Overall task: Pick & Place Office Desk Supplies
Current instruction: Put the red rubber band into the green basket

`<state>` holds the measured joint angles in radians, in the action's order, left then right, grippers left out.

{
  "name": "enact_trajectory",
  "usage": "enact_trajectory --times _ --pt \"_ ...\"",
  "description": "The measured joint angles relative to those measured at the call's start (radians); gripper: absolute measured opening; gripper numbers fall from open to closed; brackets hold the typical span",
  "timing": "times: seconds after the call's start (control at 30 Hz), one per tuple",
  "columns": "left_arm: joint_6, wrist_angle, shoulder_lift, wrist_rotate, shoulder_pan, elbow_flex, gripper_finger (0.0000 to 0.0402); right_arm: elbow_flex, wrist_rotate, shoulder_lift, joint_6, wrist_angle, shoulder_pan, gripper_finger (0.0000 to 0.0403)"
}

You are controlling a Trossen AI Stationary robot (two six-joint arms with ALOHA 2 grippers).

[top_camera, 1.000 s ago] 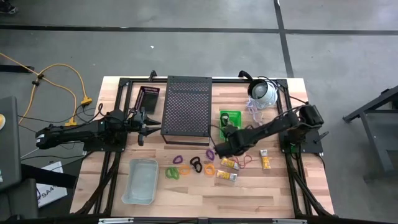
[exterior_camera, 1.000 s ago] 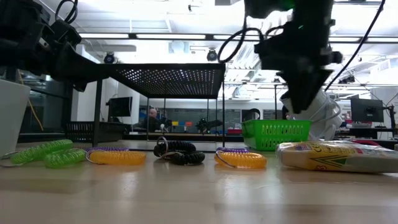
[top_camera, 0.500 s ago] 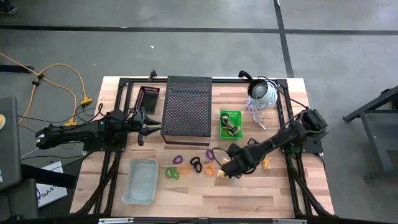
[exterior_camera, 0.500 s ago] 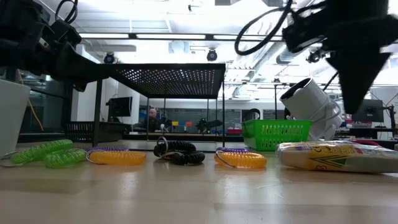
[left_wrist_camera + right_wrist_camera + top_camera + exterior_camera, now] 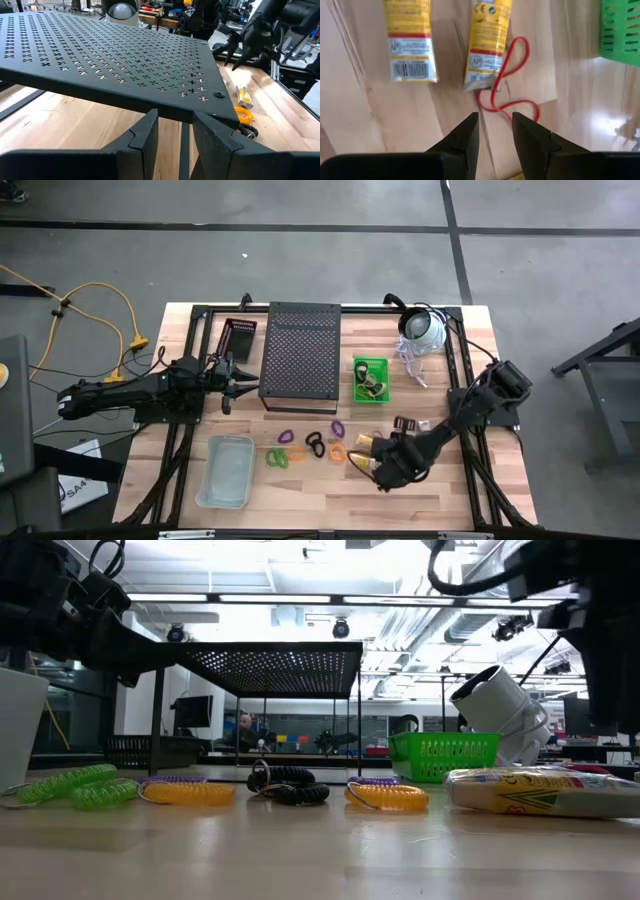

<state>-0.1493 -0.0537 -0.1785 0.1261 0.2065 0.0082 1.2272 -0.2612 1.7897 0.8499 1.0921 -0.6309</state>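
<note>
right gripper [image 5: 495, 131]: fingers apart, empty, above 2 yellow packets [image 5: 487, 42] | left gripper [image 5: 175, 131]: apart, by black rack [image 5: 115, 60]

left tool [image 5: 175, 132]: slightly parted, empty | right tool [image 5: 492, 132]: slightly parted, empty

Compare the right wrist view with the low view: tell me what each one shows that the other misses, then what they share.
Only the right wrist view: the full loops of a red rubber band on the wood, with the right gripper open and empty above them.

Only the low view: the coiled loops, green, orange and black, the black perforated shelf, and the white dome device.

Both: a yellow-and-white packet, the green basket and the wooden table.
</note>
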Motion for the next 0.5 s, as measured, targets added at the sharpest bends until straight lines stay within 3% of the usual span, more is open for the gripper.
enact_trajectory --times 0.5 --pt "0.000 0.000 0.000 0.000 0.000 0.000 0.0118 -0.137 -0.007 0.000 0.065 -0.150 -0.004 0.0105"
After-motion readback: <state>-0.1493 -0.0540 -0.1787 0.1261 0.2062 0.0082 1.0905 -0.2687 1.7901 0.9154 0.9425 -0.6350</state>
